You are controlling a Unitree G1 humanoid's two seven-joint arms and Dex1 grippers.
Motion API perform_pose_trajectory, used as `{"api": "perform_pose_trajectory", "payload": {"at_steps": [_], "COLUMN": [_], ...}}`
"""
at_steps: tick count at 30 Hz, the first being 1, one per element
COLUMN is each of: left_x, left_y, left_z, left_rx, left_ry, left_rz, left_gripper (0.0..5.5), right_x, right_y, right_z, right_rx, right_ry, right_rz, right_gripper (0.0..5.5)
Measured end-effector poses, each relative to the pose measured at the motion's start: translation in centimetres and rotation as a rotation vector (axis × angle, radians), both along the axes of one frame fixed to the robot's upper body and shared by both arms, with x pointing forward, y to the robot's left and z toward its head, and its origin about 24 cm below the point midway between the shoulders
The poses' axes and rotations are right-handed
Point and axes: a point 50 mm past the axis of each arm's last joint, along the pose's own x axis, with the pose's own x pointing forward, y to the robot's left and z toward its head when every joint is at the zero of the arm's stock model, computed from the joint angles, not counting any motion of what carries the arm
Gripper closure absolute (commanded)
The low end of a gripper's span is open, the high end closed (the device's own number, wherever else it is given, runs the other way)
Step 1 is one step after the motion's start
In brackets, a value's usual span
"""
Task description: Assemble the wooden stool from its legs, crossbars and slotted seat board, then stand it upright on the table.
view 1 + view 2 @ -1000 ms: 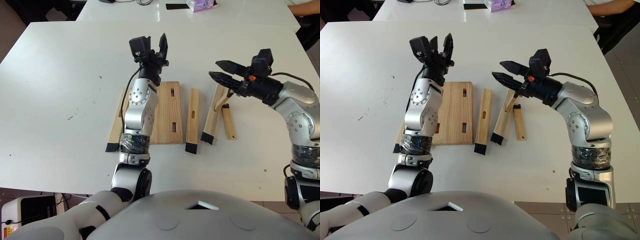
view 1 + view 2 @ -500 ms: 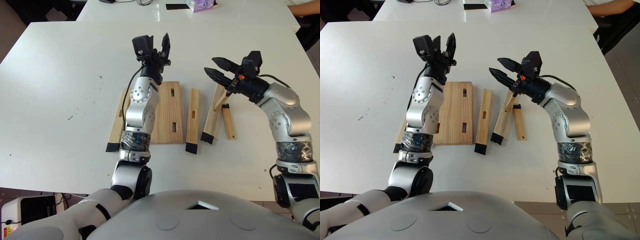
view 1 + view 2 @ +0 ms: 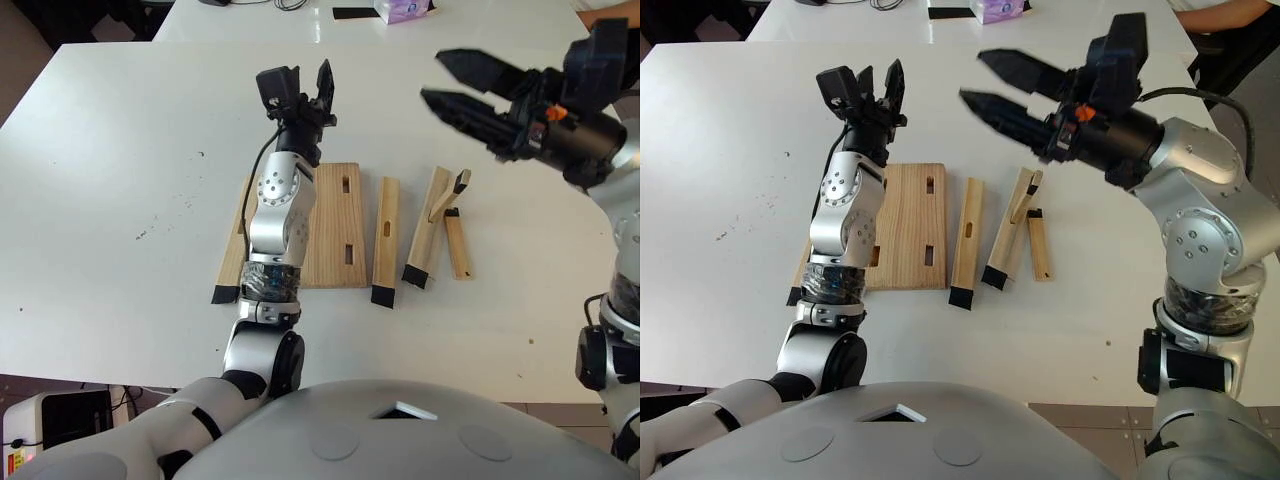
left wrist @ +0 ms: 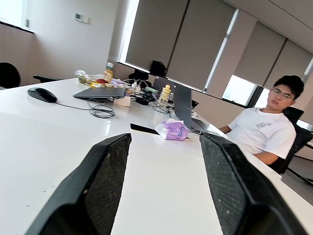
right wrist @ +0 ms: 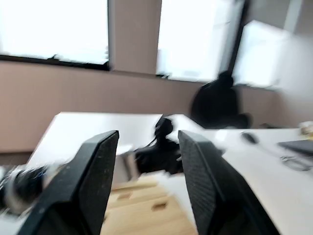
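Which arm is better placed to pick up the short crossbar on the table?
The right, I think. The right gripper is open and hangs over the side where the short crossbar lies. The left gripper, also open, is raised by the seat board, farther from it.

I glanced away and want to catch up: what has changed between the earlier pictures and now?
The right hand rose from just above the rightmost leg, up and toward the head camera, open and empty. Nothing was gripped or released. The left hand stayed open over the far edge of the seat board. Nothing else moved.
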Motion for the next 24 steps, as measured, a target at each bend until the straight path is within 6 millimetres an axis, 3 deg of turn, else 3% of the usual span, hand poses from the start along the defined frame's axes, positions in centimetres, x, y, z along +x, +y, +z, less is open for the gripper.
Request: {"api": "perform_pose_trajectory", "payload": {"at_steps": [4, 10, 14, 20, 24], "left_x": [-0.5, -0.8, -0.9, -1.0, -1.1], "left_y": [0.7, 1.0, 0.7, 0.3, 0.4], "left_z": [0.0, 0.8, 0.9, 1.0, 1.1], "left_rx": [-0.006, -0.011, -0.013, -0.010, -0.014], "left_ry": [0.000, -0.012, -0.002, 0.001, -0.003], "left_rz": [0.039, 0.051, 0.031, 0.016, 0.032], "left_gripper": [2.89, 2.89, 2.89, 2.89, 2.89], "right_x": [-1.2, -2.9, -3.5, -3.4, -3.3], "right_y": [-1.6, -1.5, -1.2, -2.1, -4.1], "right_z": [-7.6, -13.7, -15.5, -15.5, -14.7], "right_rx": [-0.333, -0.524, -0.560, -0.609, -0.672], "right_ry": [0.190, 0.255, 0.271, 0.228, 0.231], "right_rz": [-0.060, -0.095, -0.116, -0.101, -0.109], "right_gripper": [3.28, 3.28, 3.28, 3.28, 3.28]}}
